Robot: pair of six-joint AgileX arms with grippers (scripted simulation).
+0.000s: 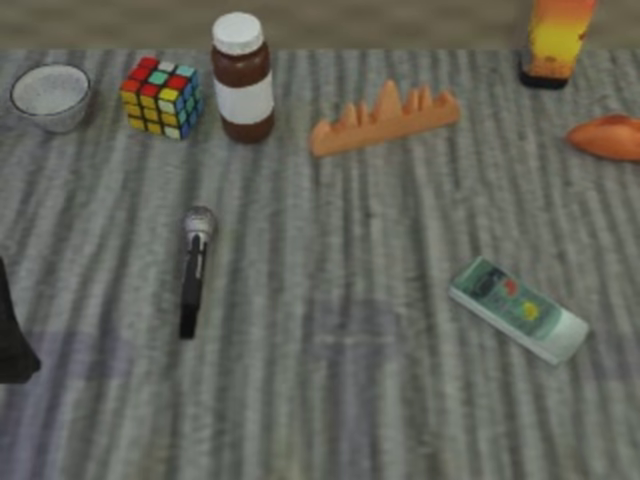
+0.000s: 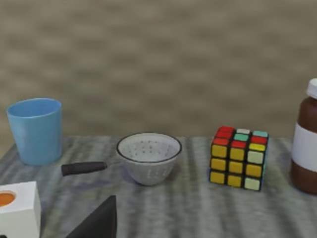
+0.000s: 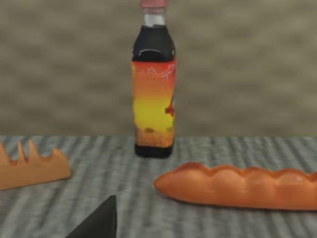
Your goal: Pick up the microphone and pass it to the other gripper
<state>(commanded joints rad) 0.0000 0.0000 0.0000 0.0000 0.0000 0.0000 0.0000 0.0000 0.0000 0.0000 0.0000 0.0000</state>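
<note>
The microphone (image 1: 194, 268) lies flat on the grey cloth, left of the middle. Its silver mesh head points toward the back and its black handle toward the front. Nothing is touching it. My left arm (image 1: 12, 340) shows only as a dark shape at the table's left edge, well apart from the microphone. In the left wrist view a dark wedge of my left gripper (image 2: 99, 223) sits low in the picture. My right arm is out of the top view. A similar dark wedge of my right gripper (image 3: 99, 223) shows in the right wrist view. Neither wrist view shows the microphone.
Along the back stand a white bowl (image 1: 50, 95), a colour cube (image 1: 160, 96), a brown jar (image 1: 242, 78), an orange spiked block (image 1: 385, 118), a bottle (image 1: 556, 42) and a bread loaf (image 1: 606, 136). A green-white box (image 1: 518, 309) lies at the right. A blue cup (image 2: 35, 130) stands to the left of the bowl.
</note>
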